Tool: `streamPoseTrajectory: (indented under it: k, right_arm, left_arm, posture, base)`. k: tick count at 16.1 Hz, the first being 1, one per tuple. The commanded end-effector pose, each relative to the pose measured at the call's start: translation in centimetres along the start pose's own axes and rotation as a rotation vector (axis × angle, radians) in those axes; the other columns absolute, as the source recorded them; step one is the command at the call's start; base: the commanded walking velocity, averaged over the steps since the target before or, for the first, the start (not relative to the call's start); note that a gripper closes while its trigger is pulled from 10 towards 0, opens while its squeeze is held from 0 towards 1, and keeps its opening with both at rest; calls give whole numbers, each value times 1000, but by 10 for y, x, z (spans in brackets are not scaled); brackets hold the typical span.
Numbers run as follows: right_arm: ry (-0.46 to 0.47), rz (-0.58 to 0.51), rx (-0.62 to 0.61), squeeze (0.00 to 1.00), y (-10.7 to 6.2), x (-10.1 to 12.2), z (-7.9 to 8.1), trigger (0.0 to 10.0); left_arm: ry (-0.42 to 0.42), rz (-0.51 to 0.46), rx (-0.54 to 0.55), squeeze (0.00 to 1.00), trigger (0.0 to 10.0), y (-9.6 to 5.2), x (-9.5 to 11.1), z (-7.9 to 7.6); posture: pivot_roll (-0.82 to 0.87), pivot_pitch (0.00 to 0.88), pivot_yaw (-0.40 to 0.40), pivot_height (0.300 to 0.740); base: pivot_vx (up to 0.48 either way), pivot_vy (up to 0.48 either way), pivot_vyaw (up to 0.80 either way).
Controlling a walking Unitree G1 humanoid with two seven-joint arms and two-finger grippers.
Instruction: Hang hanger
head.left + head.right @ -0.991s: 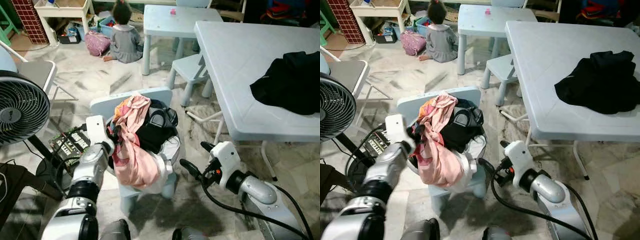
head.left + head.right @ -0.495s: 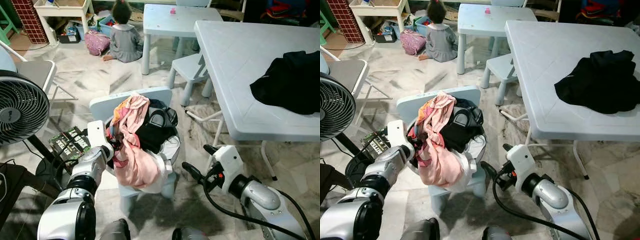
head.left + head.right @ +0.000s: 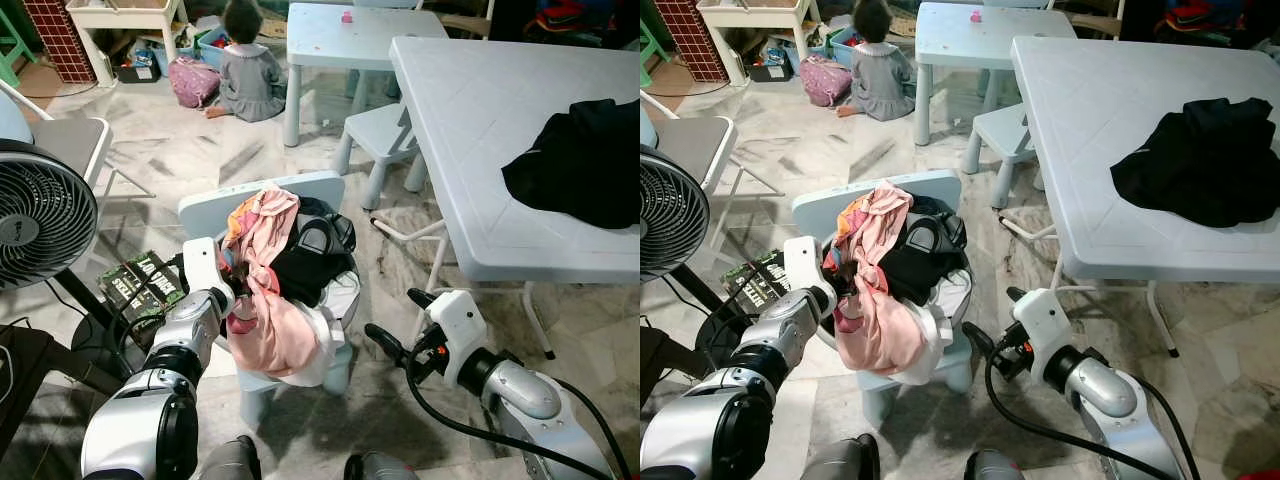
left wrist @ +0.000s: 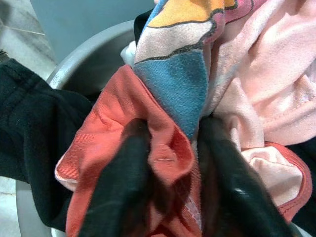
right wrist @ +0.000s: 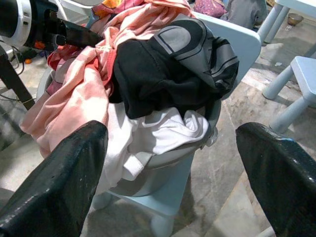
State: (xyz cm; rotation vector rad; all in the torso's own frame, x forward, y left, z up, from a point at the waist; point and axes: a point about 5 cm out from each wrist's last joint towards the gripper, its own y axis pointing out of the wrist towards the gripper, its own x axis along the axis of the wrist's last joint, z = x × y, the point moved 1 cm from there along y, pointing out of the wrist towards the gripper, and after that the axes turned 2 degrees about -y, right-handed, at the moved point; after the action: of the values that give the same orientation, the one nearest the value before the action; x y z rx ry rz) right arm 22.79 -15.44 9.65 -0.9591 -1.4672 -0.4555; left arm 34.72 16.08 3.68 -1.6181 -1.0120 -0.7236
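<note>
Left eye view: a round grey plastic basket (image 3: 338,345) sits on a small pale blue plastic chair (image 3: 262,198) in the middle. It is full of clothes: a soft pink cloth (image 3: 268,310) at 8 o'clock, a black top with grey print (image 3: 308,252) at 2 o'clock, and white cloth (image 3: 337,298) near the rim. The left gripper (image 3: 234,277) is at the pile's 9 o'clock side. The right gripper (image 3: 397,322) hangs at 4 o'clock, near the chair.

Left wrist view: its black fingers (image 4: 121,182) pinch the pink cloth.

Right wrist view: its fingers (image 5: 52,182) are wide apart, holding nothing.

I cannot find a hanger.
</note>
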Motion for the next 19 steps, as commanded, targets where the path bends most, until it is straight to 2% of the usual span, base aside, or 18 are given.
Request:
streamPoseTrajectory:
  k: [1, 5, 8, 11, 12, 13, 14, 15, 16, 17, 18, 19]
  right_arm:
    - [-17, -5, -5, 0, 0, 3, -2, 10000]
    - [-18, -5, -10, 0, 1, 3, -3, 10000]
    - [-14, -13, -13, 0, 2, 3, -2, 10000]
    - [-2, -32, -55, 0, 10, 5, -10, 10000]
    - [5, -42, -74, 0, 13, 6, -14, 10000]
    - [7, -50, -87, 0, 16, 7, -16, 10000]
    - [12, -71, -112, 0, 22, 10, -18, 10000]
    - [7, -84, -126, 0, 27, 11, -19, 10000]
    - [6, -87, -131, 0, 28, 12, -20, 10000]
    - [10, -94, -149, 0, 30, 12, -22, 10000]
    - [15, -97, -161, 0, 30, 12, -24, 10000]
    - [33, -103, -193, 0, 33, 10, -28, 10000]
  left_arm:
    - [15, 10, -12, 0, 0, 1, -1, -4]
    - [28, -9, -15, 0, 0, 1, 1, -5]
    - [42, -66, 32, 0, 0, 1, 8, 0]
    - [28, -220, 84, 0, 0, -2, 31, 5]
    - [55, -300, 107, 0, 0, -4, 45, 6]
    - [72, -371, 83, 0, 0, -6, 57, 2]
    - [94, -519, -8, 0, 0, -12, 83, -15]
    - [98, -618, -125, 0, 0, -19, 99, -34]
    - [92, -637, -161, 0, 0, -22, 101, -40]
    - [58, -654, -293, 0, 0, -30, 101, -56]
    - [62, -639, -352, 0, 0, -34, 97, -63]
    - [91, -558, -478, 0, 0, -47, 76, -76]
  posture:
    - [-152, 123, -44, 740]
    - [-152, 118, -42, 740]
    - [-145, 112, -38, 740]
    - [-114, 99, -32, 740]
    - [-108, 97, -31, 740]
    - [-96, 93, -28, 740]
    - [-83, 89, -25, 740]
    - [-67, 84, -16, 740]
    - [-64, 84, -15, 740]
    - [-57, 83, -11, 740]
    - [-44, 83, -7, 740]
    - [-31, 83, -4, 740]
  base:
    - [0, 0, 0]
    - [0, 0, 0]
    - [0, 0, 0]
    - [0, 0, 0]
    - [0, 0, 0]
    - [0, 0, 0]
    - [0, 0, 0]
    - [0, 0, 0]
    - [0, 0, 0]
    - [0, 0, 0]
    - [0, 0, 0]
    - [0, 0, 0]
